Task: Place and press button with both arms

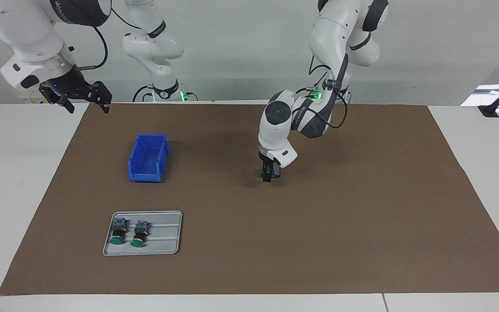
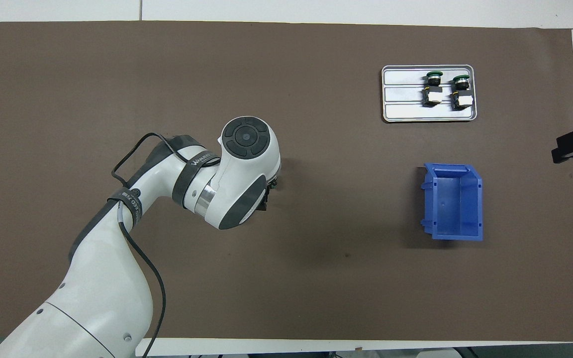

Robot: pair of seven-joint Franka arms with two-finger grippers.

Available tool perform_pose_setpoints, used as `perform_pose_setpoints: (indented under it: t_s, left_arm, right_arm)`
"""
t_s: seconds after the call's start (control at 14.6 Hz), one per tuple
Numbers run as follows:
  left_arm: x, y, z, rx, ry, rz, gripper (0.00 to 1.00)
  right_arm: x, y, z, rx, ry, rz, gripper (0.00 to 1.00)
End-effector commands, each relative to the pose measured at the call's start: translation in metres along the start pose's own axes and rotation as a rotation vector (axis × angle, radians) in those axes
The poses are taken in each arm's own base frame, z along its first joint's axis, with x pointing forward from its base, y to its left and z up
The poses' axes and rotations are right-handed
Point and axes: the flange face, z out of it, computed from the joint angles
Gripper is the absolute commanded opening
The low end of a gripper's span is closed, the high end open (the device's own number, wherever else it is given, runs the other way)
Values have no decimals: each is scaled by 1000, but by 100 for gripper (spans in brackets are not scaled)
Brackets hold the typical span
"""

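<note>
At the right arm's end of the table, right gripper (image 1: 87,105) hangs over the mat (image 1: 362,216) edge, jaws apart, holding nothing; that arm waits. Blue bin (image 1: 133,167) sits on the mat. Tray (image 1: 176,234), farther from the robots than the bin, holds 2 spare buttons (image 1: 118,232). Mid-mat, left gripper (image 1: 268,175) is down at the button (image 1: 277,172), jaws apart and straddling it. Button lies on its side on the mat. Contact: can't tell.

Left pincer (image 1: 268,175) seemingly crowds the button (image 1: 276,172); surrounding mat (image 1: 362,216) bare.
</note>
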Motion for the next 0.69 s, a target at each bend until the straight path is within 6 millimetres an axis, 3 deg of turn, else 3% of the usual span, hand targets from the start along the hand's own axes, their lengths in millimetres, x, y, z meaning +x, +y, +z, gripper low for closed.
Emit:
perform_pose_setpoints:
  t_s: [0.0,0.14,0.34,0.62]
  left_arm:
    - [-4,4,5,-19,10,-10,94]
    - [-2,4,8,-15,16,-10,93]
    - [0,2,11,-3,23,-24,72]
    - [1,4,10,-8,21,-39,61]
  right_arm:
    - [-4,1,2,15,3,-19,99]
    - [-4,1,2,15,3,-19,99]
    - [-4,1,2,15,3,-19,99]
    - [-4,1,2,15,3,-19,99]
